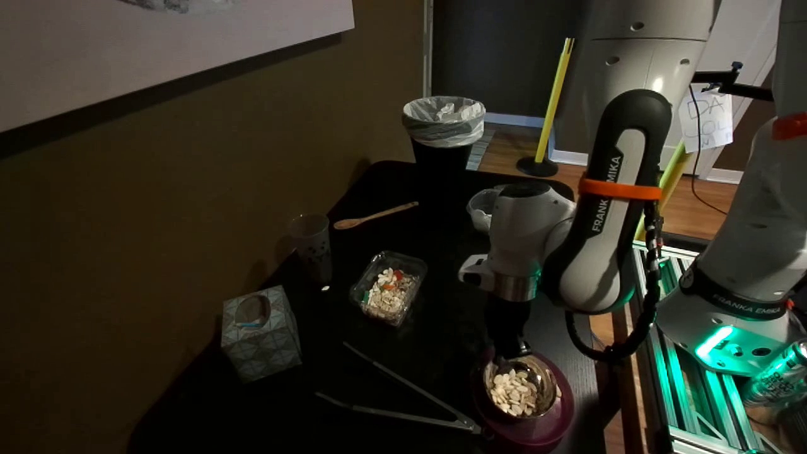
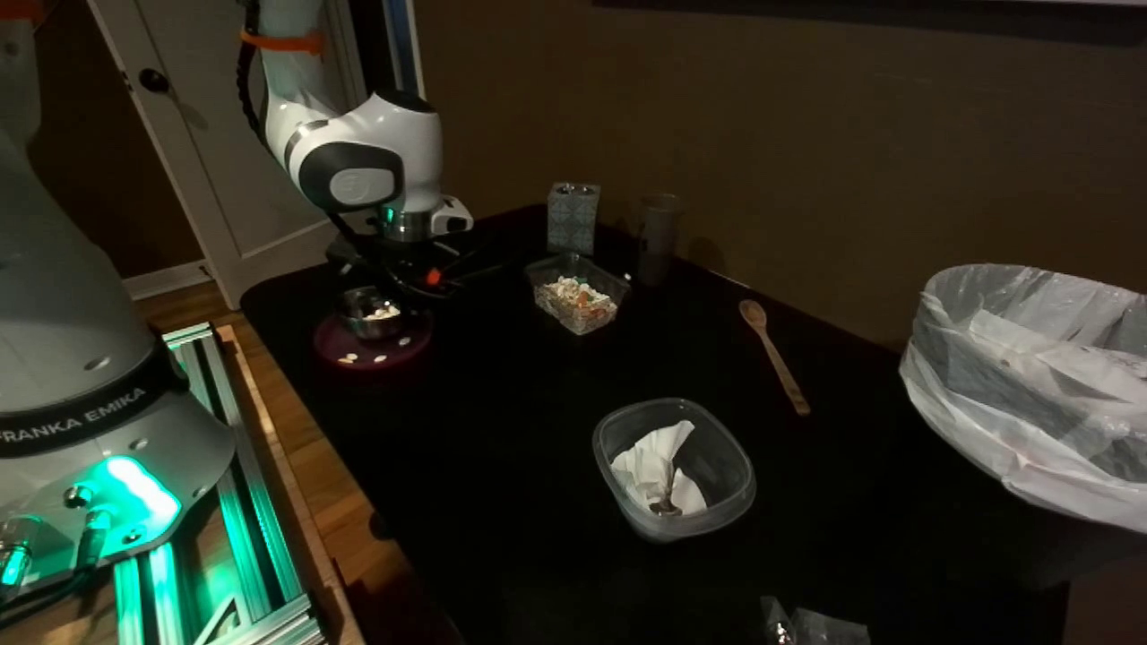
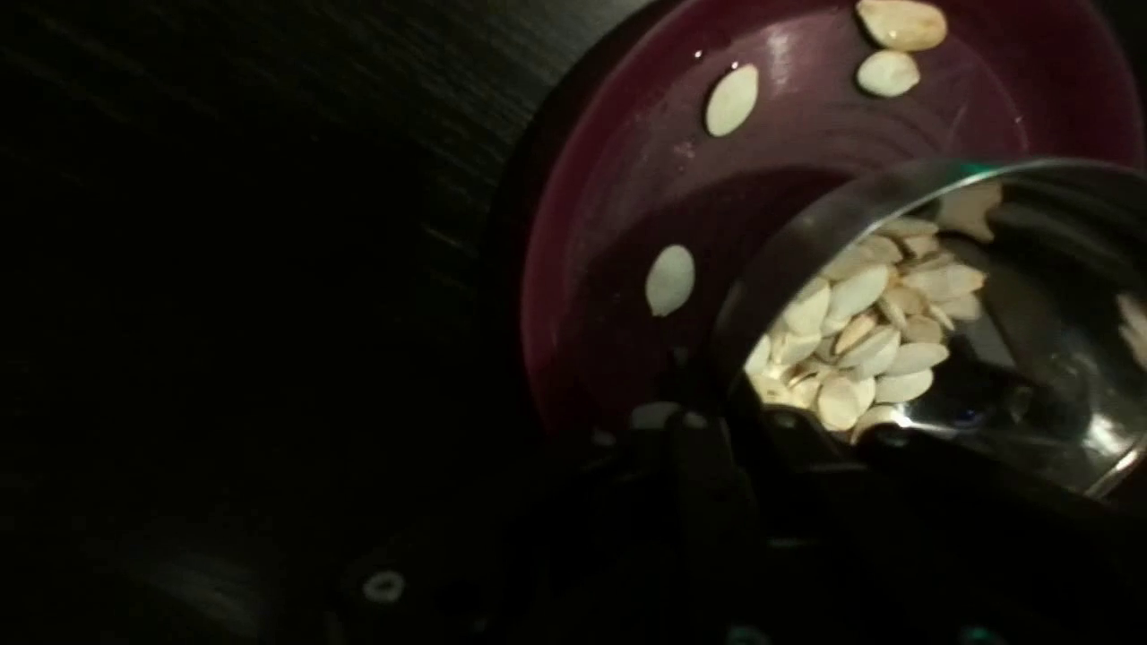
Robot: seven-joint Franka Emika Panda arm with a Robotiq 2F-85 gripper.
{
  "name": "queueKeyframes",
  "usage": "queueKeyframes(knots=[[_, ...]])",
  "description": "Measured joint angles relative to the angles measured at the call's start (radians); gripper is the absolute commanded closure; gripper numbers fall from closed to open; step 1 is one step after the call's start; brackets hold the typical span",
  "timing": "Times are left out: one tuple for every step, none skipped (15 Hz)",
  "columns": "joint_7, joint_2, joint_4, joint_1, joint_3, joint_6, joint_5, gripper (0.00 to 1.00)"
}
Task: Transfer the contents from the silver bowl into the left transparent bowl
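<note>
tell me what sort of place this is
Probably a robotics lab or test room, though I can't be sure: a Franka Emika arm on a metal rail frame and a yellow barrier post suggest it.

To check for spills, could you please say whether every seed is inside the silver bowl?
No, several seeds lie on the magenta plate outside the silver bowl.

Dark wood-grain table point(image 2: 502, 394). Magenta plate point(image 1: 539, 432) near robot-side edge, close to corner. Spread tongs point(image 1: 406, 415) just beside plate, tips toward wall-side edge. Patterned box point(image 1: 261, 337) by wall-side edge; tall translucent cup point(image 1: 314, 249) upright, same edge, further along. Squarish clear container point(image 1: 408, 259) mid-table, between cup and robot-side edge. Wooden spoon point(image 2: 776, 358) flat near wall-side edge, toward end away from plate. Rounder clear bowl point(image 2: 730, 479) between spoon and robot-side edge.
</note>
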Motion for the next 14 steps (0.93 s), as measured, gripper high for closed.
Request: queueKeyframes(knots=[[0.000, -0.008, 0.000, -0.009, 0.004, 0.000, 0.008, 0.99], [0.000, -0.015, 0.000, -0.016, 0.003, 0.003, 0.015, 0.99], [0.000, -0.020, 0.000, -0.019, -0.001, 0.012, 0.022, 0.99], [0.000, -0.023, 0.000, -0.019, -0.010, 0.030, 0.026, 0.99], [0.000, -0.024, 0.000, -0.017, -0.023, 0.052, 0.028, 0.99], [0.000, -0.024, 0.000, -0.015, -0.037, 0.074, 0.031, 0.99], [0.000, -0.024, 0.000, -0.016, -0.046, 0.090, 0.039, 0.99], [0.000, -0.024, 0.000, -0.033, -0.038, 0.098, 0.050, 0.99], [0.001, -0.024, 0.000, -0.072, -0.008, 0.105, 0.069, 0.99], [0.003, -0.024, -0.001, -0.128, 0.039, 0.124, 0.096, 0.99], [0.003, -0.024, 0.000, -0.188, 0.083, 0.150, 0.122, 0.99], [0.004, -0.025, 0.000, -0.247, 0.123, 0.176, 0.143, 0.99], [0.006, -0.024, -0.001, -0.315, 0.170, 0.201, 0.159, 0.96], [0.006, -0.024, -0.001, -0.369, 0.202, 0.202, 0.161, 0.96]])
